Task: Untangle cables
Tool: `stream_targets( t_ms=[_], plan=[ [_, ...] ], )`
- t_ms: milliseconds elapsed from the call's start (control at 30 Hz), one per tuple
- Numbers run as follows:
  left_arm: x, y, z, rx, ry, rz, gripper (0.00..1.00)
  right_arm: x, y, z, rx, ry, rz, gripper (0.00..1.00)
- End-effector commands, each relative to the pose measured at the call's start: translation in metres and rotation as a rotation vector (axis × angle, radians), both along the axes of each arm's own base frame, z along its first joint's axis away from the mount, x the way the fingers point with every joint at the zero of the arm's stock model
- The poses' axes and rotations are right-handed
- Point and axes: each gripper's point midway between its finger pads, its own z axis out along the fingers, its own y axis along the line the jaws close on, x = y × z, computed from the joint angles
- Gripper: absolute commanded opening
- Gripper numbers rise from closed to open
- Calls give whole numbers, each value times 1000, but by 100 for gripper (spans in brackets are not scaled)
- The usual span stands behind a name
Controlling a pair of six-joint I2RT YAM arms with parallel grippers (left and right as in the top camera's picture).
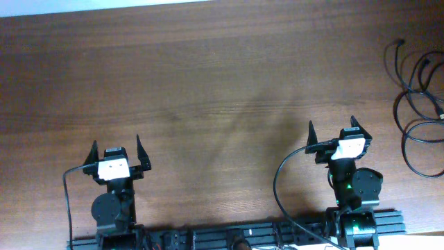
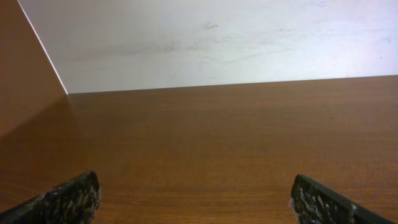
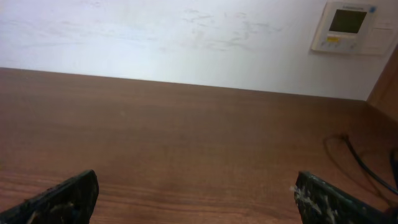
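The cables lie as a loose tangle of thin black loops at the table's far right edge, partly cut off by the frame. In the right wrist view one strand of cable runs along the wood at the right. My right gripper is open and holds nothing, well to the left of the tangle and nearer the front. My left gripper is also open over bare wood at the front left, far from the cables. Both gripper pairs of fingers stand wide apart.
The brown wooden table meets a white wall at the back. A wall control panel hangs behind the table on the right. Thick black arm wires loop beside the right arm's base at the front edge.
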Motion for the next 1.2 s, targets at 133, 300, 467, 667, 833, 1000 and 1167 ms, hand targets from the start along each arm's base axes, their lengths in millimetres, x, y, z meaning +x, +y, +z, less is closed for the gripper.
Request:
stream_targets(
  t_ms=[133,300,467,667,833,1000,1167],
  plan=[
    [0,-1,-1,15,3,-8,99,0,-2,-2,90,3,-16,99],
    [0,-1,-1,15,3,-7,99,0,-2,-2,91,3,-16,99],
    [0,-1,-1,15,3,-8,99,0,-2,-2,90,3,-17,99],
    [0,-1,-1,15,3,-8,99,0,-2,-2,90,3,-17,99],
    [0,-1,-1,15,3,-8,99,0,-2,-2,90,3,-17,99],
    [0,-1,-1,15,3,-7,99,0,-2,-2,90,3,-17,99],
    [0,-1,-1,15,3,-8,99,0,-2,-2,90,3,-17,99]
  ],
)
